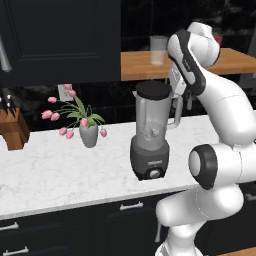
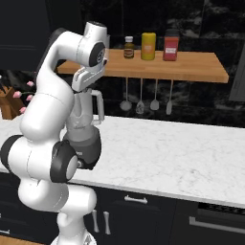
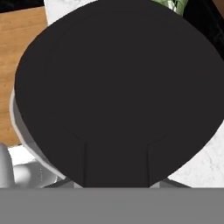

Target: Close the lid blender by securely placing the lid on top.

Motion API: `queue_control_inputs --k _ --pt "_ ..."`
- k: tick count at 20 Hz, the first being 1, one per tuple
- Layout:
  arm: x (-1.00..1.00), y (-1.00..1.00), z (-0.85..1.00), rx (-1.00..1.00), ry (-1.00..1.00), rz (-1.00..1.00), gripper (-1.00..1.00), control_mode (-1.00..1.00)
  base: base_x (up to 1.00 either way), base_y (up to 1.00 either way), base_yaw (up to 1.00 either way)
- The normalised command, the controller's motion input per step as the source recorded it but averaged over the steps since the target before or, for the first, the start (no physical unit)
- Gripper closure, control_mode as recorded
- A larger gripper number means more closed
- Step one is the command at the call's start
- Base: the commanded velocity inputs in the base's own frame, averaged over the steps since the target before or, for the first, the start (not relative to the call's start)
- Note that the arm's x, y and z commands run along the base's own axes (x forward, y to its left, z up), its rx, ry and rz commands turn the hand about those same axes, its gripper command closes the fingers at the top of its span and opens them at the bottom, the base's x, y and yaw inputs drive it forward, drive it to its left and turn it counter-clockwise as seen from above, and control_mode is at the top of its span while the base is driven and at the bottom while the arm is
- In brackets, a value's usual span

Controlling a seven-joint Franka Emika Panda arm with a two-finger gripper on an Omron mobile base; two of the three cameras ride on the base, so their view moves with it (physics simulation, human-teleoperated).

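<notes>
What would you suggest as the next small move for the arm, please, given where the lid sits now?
Probably a short press straight down, then let go. In the left base view the lid already sits on the mouth of the blender, level with the rim. The hand view looks straight onto the black disc, which covers the jar. Whether it is fully seated, or whether the pincer is open, I cannot tell.
</notes>
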Motion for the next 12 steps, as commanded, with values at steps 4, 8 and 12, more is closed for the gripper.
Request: queue_control_inputs --k 4,8,12 --pt "-0.06 0.0 -0.09 -0.07 0.02 0.08 1.0 -1.0 0.0 0.0 0.0" --pt "-0.43 0.0 -0.03 -0.01 0.0 0.1 1.0 -1.0 0.0 0.0 0.0" --pt "-0.03 0.0 0.0 0.0 -0.01 0.0 1.0 -1.0 0.0 0.0 0.0"
